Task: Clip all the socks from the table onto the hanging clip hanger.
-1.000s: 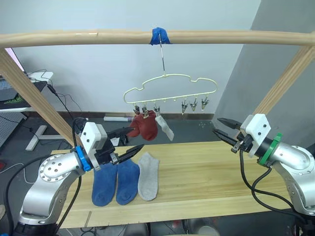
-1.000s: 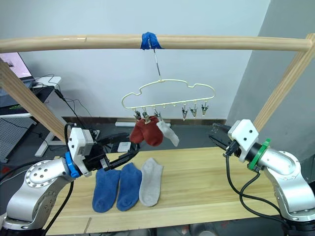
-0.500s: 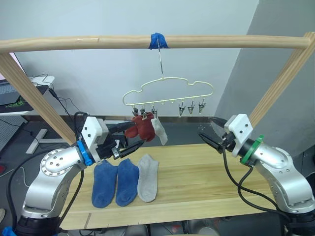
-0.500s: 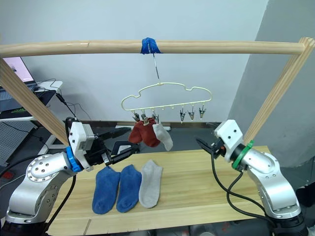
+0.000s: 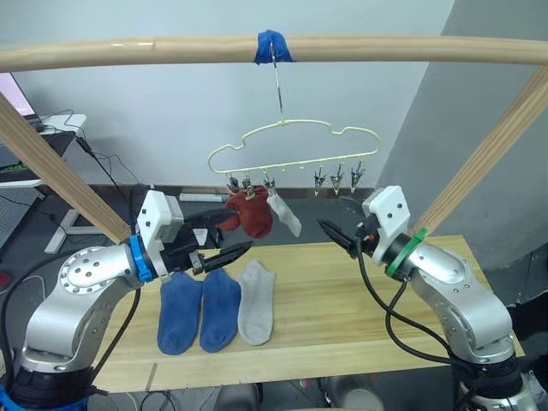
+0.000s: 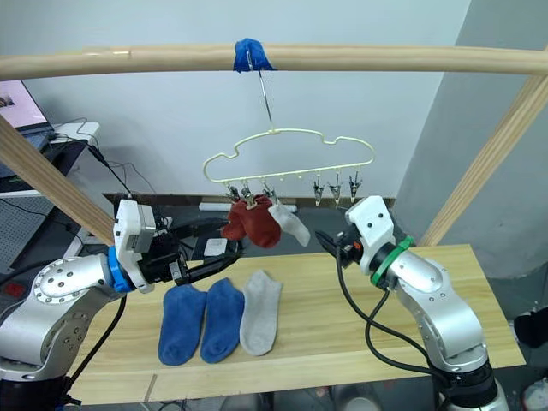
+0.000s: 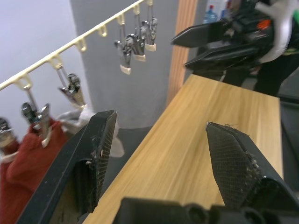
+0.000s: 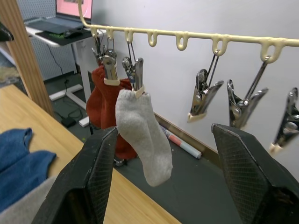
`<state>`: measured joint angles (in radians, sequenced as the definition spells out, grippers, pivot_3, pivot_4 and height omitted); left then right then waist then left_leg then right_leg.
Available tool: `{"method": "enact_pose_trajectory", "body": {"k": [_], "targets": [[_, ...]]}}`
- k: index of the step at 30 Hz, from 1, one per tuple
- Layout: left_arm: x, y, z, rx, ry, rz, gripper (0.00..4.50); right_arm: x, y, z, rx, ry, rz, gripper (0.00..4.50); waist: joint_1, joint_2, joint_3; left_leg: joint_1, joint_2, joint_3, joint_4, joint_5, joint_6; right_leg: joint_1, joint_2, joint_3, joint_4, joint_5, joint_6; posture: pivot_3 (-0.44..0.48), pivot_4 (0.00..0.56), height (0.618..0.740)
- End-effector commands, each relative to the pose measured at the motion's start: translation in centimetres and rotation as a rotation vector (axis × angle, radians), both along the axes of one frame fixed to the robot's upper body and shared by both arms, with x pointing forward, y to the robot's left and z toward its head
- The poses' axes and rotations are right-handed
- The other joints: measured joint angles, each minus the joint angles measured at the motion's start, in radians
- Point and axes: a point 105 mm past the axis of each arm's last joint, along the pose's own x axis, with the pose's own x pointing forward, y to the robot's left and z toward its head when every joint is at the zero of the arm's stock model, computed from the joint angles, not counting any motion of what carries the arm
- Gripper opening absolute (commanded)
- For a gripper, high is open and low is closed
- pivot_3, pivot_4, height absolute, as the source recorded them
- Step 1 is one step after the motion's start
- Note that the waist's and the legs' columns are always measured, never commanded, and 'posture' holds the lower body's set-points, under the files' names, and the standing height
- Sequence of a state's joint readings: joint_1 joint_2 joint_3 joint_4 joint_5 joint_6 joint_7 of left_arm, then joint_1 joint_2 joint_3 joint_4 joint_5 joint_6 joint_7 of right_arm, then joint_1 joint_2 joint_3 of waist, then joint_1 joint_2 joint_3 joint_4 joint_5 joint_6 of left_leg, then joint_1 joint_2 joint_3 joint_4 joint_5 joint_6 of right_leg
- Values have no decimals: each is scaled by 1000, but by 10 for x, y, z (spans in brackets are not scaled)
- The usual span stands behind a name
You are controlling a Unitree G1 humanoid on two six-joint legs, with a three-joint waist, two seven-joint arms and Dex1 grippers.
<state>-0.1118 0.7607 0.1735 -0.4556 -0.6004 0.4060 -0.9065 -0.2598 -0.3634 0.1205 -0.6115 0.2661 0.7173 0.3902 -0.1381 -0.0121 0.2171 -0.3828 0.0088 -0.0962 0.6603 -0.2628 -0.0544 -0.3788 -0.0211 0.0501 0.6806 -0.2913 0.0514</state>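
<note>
Hanging from a strip of blue tape (image 5: 274, 45) on the wooden pole (image 5: 128, 53), the clip hanger (image 5: 291, 145) held three socks on its clips: two red socks (image 5: 250, 214) bunched together and one grey sock (image 5: 285, 214) just beside them. Three more clips (image 5: 337, 178) hung bare farther along the hanger's bar, away from the red pair.

Three socks lay flat on the table (image 5: 342, 317) below the hanger, side by side with their toes toward the near edge: two blue socks (image 5: 199, 311) touching each other, and a second grey sock (image 5: 254, 301) just beside them. That made six socks altogether, half on the hanger and half on the table.

The left gripper (image 5: 229, 240) was held above the table, below the red socks and near them, its two black fingers (image 7: 100, 154) spread wide apart with nothing between them. The right gripper (image 5: 336, 237) was raised on the other side of the hanger, below the bare clips, pointing toward the hanging grey sock. Its fingers (image 8: 100, 168) were likewise parted and empty; in the right wrist view the hanging grey sock and a bare clip showed between them, well beyond their tips.
</note>
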Motion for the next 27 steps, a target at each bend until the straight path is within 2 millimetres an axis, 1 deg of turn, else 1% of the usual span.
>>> {"method": "enact_pose_trajectory", "body": {"k": [1, 2, 3, 6, 7, 11, 16, 21, 27], "targets": [[-4, -1, 10, 3, -22, -24, 3379, -2, 4, 11, 18, -44, -9, 2750, 0, 1, 10, -1, 1, 0, -1, 0, 0, -2, 1, 0, 0, 0, -1, -191, 260, 740], [-4, -2, 10, 4, -19, -29, 3379, -1, 4, 11, 17, -46, -18, 2438, 0, 1, 18, -2, 1, 0, -1, 0, 0, -3, 1, 0, 0, 0, -1, -192, 268, 740], [-4, -3, 10, 4, -18, -33, 3379, -1, 5, 12, 15, -49, -25, 2438, 0, 0, 24, -2, 1, 0, -1, 0, 0, -3, 1, 0, 0, 0, -2, -193, 272, 740], [-4, -4, 11, 5, -18, -39, 3379, 4, 6, 15, 32, -58, -51, 2438, -1, 1, 33, -11, 2, 0, -1, 0, 0, -11, 2, -1, 1, 1, -3, -191, 282, 740], [-4, -5, 12, 4, -16, -43, 3379, 6, 7, 15, 35, -59, -57, 2438, -1, 1, 36, -12, 3, 0, 0, 0, 0, -11, 2, -1, 1, 1, -3, -191, 286, 740], [-6, -6, 13, 8, -14, -57, 3379, 12, 10, 18, 47, -58, -90, 2438, 0, 1, 50, -13, 3, -1, -1, 0, 0, -12, 2, -2, 1, 1, -3, -194, 291, 740], [-5, -7, 14, 12, -14, -67, 3379, 20, 13, 22, 64, -64, -138, 2438, -1, 1, 55, -16, 3, -1, -1, 0, 0, -16, 1, -2, 1, 2, -3, -189, 292, 740], [-5, -8, 15, 6, -12, -67, 3379, 24, 20, 25, 74, -67, -129, 2438, -1, 1, 57, -17, 3, 0, -1, 0, 0, -17, 1, -2, 1, 2, -3, -183, 291, 740], [-5, -8, 15, 9, -14, -66, 3379, 32, 26, 34, 84, -97, -122, 2438, -1, 1, 58, -17, 3, 0, -1, 0, 0, -17, 1, -2, 1, 1, -3, -178, 288, 740]]}}
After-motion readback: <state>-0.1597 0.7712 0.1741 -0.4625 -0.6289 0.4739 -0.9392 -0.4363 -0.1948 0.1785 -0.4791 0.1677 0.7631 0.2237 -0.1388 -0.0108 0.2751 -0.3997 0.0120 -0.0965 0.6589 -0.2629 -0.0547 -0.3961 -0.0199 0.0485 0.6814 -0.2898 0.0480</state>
